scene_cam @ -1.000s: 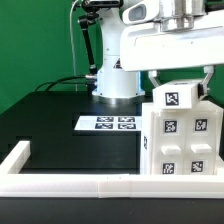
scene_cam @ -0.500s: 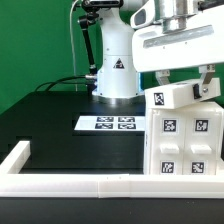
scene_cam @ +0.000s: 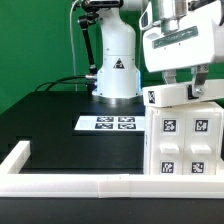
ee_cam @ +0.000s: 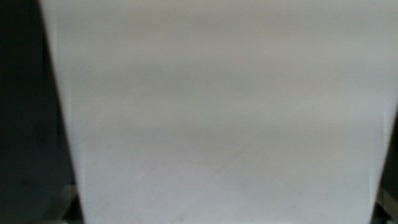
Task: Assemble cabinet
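The cabinet (scene_cam: 185, 142) is a white box with tagged faces, standing at the exterior view's right near the front rail. A white cabinet panel (scene_cam: 186, 93) with a tag at its left end lies tilted on top of the body. My gripper (scene_cam: 188, 79) comes down from above, and its fingers (scene_cam: 166, 77) straddle this panel and are shut on it. In the wrist view a plain white surface (ee_cam: 222, 110) fills nearly the whole picture and hides the fingertips.
The marker board (scene_cam: 108, 124) lies flat on the black table in the middle. A long white border rail (scene_cam: 70, 185) runs along the front edge with a corner piece at the left. The arm's white base (scene_cam: 116, 75) stands behind.
The gripper has turned. The held panel has rotated from showing its tagged face frontward to showing its long side frontward.
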`<control>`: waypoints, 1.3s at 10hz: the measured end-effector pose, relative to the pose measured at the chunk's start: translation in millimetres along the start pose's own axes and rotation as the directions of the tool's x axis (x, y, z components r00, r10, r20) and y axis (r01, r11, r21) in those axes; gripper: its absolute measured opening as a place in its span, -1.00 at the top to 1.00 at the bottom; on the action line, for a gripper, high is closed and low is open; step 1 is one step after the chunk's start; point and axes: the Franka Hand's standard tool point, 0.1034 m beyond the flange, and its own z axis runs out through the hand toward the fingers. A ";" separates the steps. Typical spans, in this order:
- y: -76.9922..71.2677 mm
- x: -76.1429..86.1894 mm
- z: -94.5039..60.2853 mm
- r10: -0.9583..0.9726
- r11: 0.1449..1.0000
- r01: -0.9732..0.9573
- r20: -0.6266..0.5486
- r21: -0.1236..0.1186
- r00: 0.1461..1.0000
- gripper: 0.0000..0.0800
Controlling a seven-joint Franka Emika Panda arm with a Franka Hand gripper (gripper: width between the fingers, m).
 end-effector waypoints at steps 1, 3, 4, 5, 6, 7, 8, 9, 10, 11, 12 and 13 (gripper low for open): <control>0.0 -0.3 -0.1 0.079 0.997 -0.079 0.005 0.000 0.997 -0.36; 0.5 0.0 -0.1 0.213 0.977 -0.213 0.017 -0.006 0.977 -0.36; 0.6 0.2 -0.1 0.261 0.965 -0.261 0.027 -0.006 0.965 -0.36; 0.4 0.2 -0.3 0.304 0.953 -0.304 0.039 -0.007 0.952 -0.36; -0.2 -0.8 -0.4 0.386 0.923 -0.386 0.049 -0.009 0.921 -0.36; -0.7 -1.8 -0.5 0.421 0.907 -0.421 0.052 -0.009 0.906 -0.36; -0.9 -2.1 -0.5 0.443 0.897 -0.443 0.053 -0.009 0.895 -0.36; -1.0 -1.9 -0.3 0.517 0.856 -0.517 0.058 -0.012 0.854 -0.36; -1.1 -1.9 -0.3 0.537 0.843 -0.537 0.060 -0.013 0.841 -0.36; -1.0 -1.9 -0.3 0.531 0.847 -0.531 0.060 -0.013 0.845 -0.36; -1.3 -2.7 -0.6 0.516 0.857 -0.516 0.061 -0.012 0.855 -0.53; -3.0 -3.4 -3.8 0.479 0.877 -0.480 0.064 -0.005 0.875 -0.53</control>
